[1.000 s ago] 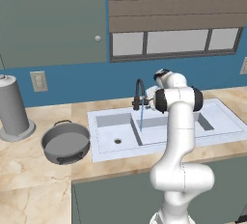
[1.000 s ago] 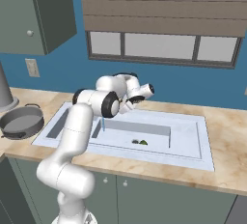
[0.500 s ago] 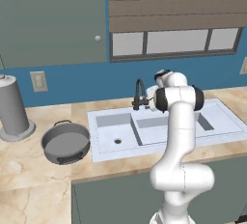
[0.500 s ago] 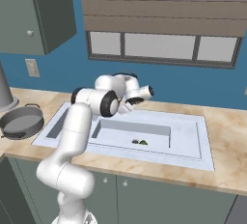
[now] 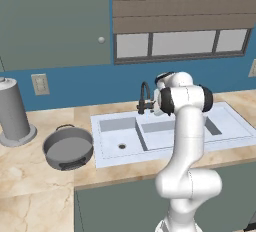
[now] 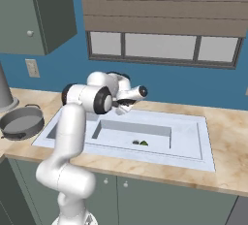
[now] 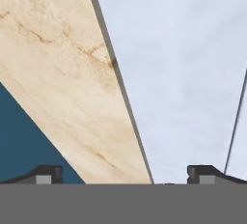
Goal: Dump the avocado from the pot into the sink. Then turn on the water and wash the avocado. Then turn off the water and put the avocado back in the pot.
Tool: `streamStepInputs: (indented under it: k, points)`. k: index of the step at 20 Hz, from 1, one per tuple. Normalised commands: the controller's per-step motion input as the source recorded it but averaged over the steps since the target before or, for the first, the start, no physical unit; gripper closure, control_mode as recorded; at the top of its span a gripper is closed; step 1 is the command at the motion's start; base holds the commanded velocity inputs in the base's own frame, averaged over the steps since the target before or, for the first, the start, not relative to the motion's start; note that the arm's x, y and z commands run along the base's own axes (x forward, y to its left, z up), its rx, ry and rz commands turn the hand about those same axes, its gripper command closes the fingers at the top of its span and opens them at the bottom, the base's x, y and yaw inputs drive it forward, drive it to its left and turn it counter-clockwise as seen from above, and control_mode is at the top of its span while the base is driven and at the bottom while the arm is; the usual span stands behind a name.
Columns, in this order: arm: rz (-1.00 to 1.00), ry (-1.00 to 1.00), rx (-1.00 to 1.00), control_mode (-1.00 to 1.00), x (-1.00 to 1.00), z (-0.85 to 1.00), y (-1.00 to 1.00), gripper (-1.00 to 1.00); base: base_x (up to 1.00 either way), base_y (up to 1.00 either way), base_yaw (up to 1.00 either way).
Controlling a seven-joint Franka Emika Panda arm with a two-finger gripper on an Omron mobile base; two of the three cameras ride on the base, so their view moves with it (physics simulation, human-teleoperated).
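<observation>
The avocado is a small dark-green lump lying on the floor of the sink's right basin. The pale double-basin sink has a black curved faucet at its back, with no water running from it. The grey pot stands on the counter left of the sink and looks empty. My gripper hovers at the sink's back edge by the faucet, well above and behind the avocado. In the hand view my gripper is open with nothing between its fingertips, over the pale sink deck and the marble counter.
A tall grey cylinder on a round base stands on the counter left of the pot. The blue wall and a window run close behind the faucet. Bare counter lies right of the sink.
A thin stream of water ran from the faucet one second ago and is gone now. The hand has stayed by the faucet, and the avocado has not moved.
</observation>
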Motion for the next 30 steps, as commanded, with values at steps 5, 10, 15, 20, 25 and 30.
streamStepInputs:
  k: [5,10,15,20,25,30]
  points:
    - [-0.18,-0.06,-0.10,-1.00,-0.03,0.01,0.28,-1.00,0.00,0.00,0.00]
    - [-0.07,-0.06,0.01,-1.00,-0.42,0.22,-0.66,-1.00,0.00,0.00,0.00]
    - [0.00,-0.03,0.04,-1.00,-0.67,0.69,-0.78,-1.00,0.00,0.00,0.00]
    - [0.00,0.00,-0.01,-1.00,-0.60,0.98,-0.32,-1.00,0.00,0.00,0.00]
    - [0.00,0.11,-0.24,-1.00,-0.62,0.64,0.00,-1.00,0.00,0.00,0.00]
    - [0.01,0.20,-0.39,-1.00,-0.73,0.46,0.00,-1.00,0.00,0.00,0.00]
